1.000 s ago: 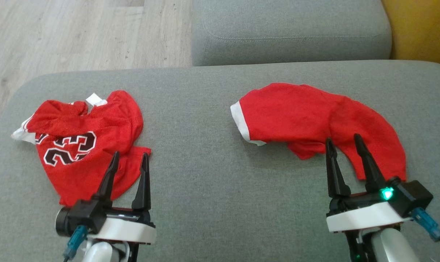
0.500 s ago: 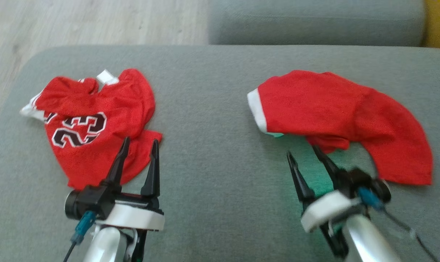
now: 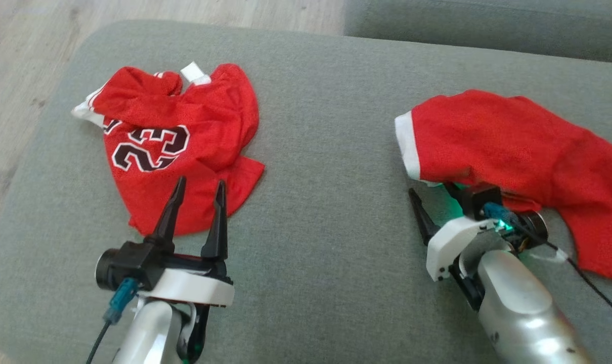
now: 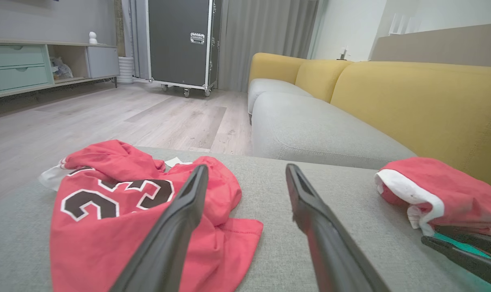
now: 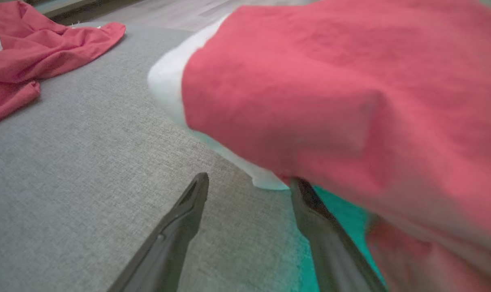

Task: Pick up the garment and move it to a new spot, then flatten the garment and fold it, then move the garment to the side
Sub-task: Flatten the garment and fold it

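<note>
Bordering pale wood floor (image 3: 12, 101), grey fabric sofa seat (image 3: 311, 227), red white-banded garment (image 3: 513, 141) cropped at three o'clock, left gripper (image 3: 199, 183), right gripper (image 5: 250, 179), fingers apart.

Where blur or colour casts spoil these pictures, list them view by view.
Right wrist view: the red garment is close and blurred, with a green cast on the cushion beneath it. Left wrist view: sharp, the jersey number legible. Head view: slightly soft, green glow beside the garment.

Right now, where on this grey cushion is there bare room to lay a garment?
Widest bare patch: mid cushion, between the numbered jersey and the white-banded red garment. Crowded on the right, where the right gripper noses under its edge.
</note>
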Motion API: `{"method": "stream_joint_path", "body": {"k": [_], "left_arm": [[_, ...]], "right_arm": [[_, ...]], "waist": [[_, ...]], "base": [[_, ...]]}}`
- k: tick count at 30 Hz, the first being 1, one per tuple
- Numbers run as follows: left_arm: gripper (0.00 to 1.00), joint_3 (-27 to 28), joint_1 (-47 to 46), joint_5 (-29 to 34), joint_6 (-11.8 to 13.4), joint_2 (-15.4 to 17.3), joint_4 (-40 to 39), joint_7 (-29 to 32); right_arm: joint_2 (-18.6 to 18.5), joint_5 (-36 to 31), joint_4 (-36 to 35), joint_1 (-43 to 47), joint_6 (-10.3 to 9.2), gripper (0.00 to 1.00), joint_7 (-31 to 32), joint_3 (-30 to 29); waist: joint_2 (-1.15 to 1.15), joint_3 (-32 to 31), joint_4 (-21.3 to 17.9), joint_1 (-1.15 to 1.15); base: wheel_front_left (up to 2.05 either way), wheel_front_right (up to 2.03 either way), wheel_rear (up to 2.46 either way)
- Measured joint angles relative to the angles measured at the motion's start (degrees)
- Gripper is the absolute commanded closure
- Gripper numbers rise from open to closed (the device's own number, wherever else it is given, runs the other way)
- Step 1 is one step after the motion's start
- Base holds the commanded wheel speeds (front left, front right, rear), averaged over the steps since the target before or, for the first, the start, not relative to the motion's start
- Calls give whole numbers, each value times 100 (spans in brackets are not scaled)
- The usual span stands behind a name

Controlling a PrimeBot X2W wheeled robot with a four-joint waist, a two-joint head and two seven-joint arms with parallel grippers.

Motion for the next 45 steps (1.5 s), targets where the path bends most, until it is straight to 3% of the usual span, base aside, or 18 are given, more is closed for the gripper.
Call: {"method": "stream_joint_path", "body": {"k": [9, 10, 20, 26, 31, 36, 38, 44, 45], "left_arm": [[0, -13, -69, -20, -38, -12, -64, 0], [0, -13, -69, -20, -38, -12, -64, 0], [0, -3, -58, -67, -9, -18, -53, 0], [0, 151, 57, 1, -9, -19, -45, 0], [0, 263, 222, 3, -16, -18, -40, 0], [0, 296, 336, 43, -41, -18, -47, 0], [0, 314, 387, 42, -42, -18, -57, 0], [0, 293, 441, 37, -42, -18, -78, 0], [0, 286, 441, 25, -42, -18, -83, 0]], "right_arm": [[-4, -162, 810, -621, 1, 0, -66, -81], [-4, -162, 810, -621, 1, 100, -66, -81], [-22, 203, 1015, -569, 1, 100, -377, 201], [-22, 349, 836, -89, 1, 100, -436, 286], [-54, 219, 499, 285, 1, 100, -466, -16], [-383, -41, -65, 728, 1, 100, -475, -878], [-511, -366, -621, 1041, 1, 100, -260, -1663], [-290, -1322, -2126, 1719, 1, 100, 732, -3020], [-214, -1448, -2357, 1819, 2, 89, 864, -3156]], "waist": [[0, 123, 137, 0], [0, 123, 137, 0], [0, -109, -142, -1], [0, -345, -541, -1], [0, -558, -954, -2], [0, -768, -1344, -2], [0, -874, -1548, -2], [0, -993, -1826, -2], [0, -1001, -1848, -2]], "base": [[0, 0, 0], [0, 0, 0], [0, 0, 0], [0, 0, 0], [0, 0, 0], [0, 0, 0], [0, 0, 0], [0, 0, 0], [0, 0, 0]]}}
